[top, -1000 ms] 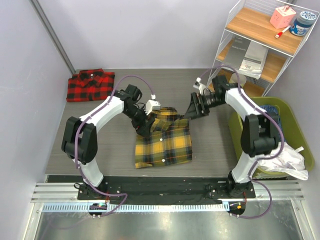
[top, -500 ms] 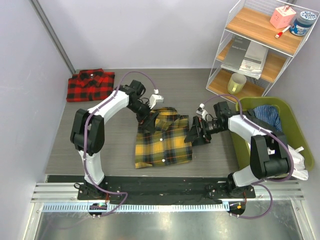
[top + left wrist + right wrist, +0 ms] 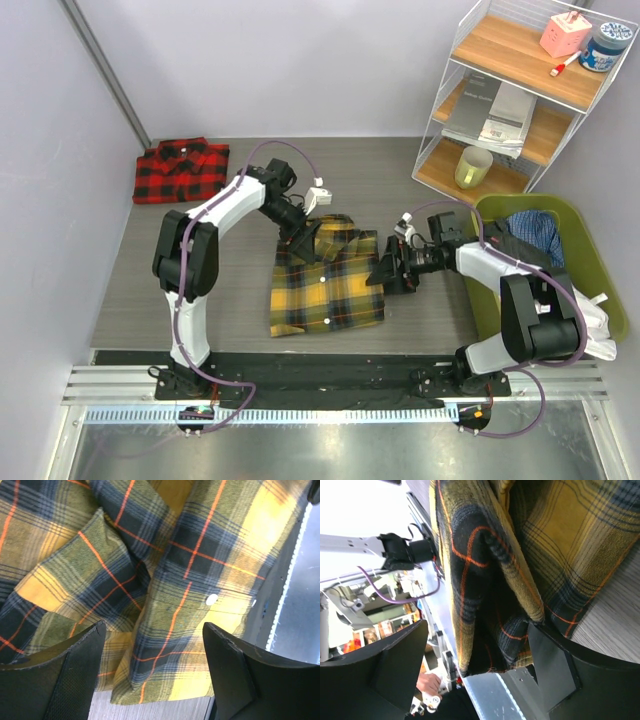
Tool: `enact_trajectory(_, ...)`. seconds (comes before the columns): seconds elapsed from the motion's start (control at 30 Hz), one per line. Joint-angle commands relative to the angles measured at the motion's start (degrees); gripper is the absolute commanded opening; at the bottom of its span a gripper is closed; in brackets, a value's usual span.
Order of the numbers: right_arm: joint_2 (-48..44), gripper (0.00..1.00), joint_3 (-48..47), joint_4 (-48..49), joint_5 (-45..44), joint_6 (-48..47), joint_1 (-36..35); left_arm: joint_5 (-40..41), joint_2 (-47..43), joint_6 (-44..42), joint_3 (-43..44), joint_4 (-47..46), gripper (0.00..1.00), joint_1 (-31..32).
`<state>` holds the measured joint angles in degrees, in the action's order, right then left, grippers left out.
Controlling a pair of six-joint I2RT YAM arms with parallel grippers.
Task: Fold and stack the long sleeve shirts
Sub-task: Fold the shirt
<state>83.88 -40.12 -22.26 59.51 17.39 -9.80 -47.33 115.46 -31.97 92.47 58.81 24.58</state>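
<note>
Grey wood-grain table [image 3: 420, 190] fills the mid of the top view.

Wire rack w/ wooden shelves [image 3: 500, 45] stands at far R, and a green bin [image 3: 570, 207] sits just in front of it, by the table's R edge. Bin holds blue checked cloth [image 3: 530, 232] and white cloth [image 3: 585, 325]; the white hangs over the near rim.

L arm [image 3: 225, 210] and R arm [image 3: 500, 260] both reach in toward the table's centre.

Yellow-and-black check shirt [image 3: 330, 285] lies approx. mid-table, folded to a rough rectangle, collar end to the far side and rumpled there. Near part lies flat.

Red-and-black check shirt [image 3: 182, 170] is folded at the far L corner, by the L wall, well apart from the yellow one. No arm is near it.

L gripper [image 3: 303, 232] is at the yellow shirt's far L corner, by the collar. L wrist view: L gripper [image 3: 154, 627] has its fingers spread wide, plaid cloth [image 3: 200, 545] under and between them, nothing pinched.

R gripper [image 3: 385, 272] is at the shirt's R edge. R wrist view: R gripper [image 3: 479, 626] is also spread wide, w/ the shirt's doubled edge [image 3: 485, 580] in the gap and against one finger [image 3: 555, 665]. Not clamped.

On the rack: stacked papers [image 3: 505, 115] mid shelf, pale yellow cup [image 3: 473, 166] bottom shelf, pink box-like item [image 3: 565, 33] and dark-lidded jar [image 3: 606, 47] on top.

White button [image 3: 212, 599] shows on the shirt front in the L wrist view.
</note>
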Motion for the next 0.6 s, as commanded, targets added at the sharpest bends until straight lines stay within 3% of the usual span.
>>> enact_trajectory(0.0,-4.2,0.86,-0.2,4.0,2.6,4.0,2.8,-3.8,-0.5,-2.4,2.1,2.7,0.77,0.2)
enact_trajectory(0.23,-8.4,0.80,2.3,4.1,2.7,6.6,8.1,-4.7,1.8,-4.5,8.1,5.6,0.74,0.9)
enact_trajectory(0.4,-8.1,0.54,4.3,7.6,-1.8,9.9,9.1,-5.1,3.7,-7.3,10.2,9.8,0.78,1.9)
enact_trajectory(0.47,-7.7,0.48,4.8,8.5,-2.5,11.4,9.0,-4.8,3.8,-9.2,10.4,10.9,0.79,2.3)
enact_trajectory(0.57,-7.5,0.47,6.0,8.5,-3.3,11.7,9.0,-4.5,3.8,-11.5,10.2,12.9,0.80,3.3)
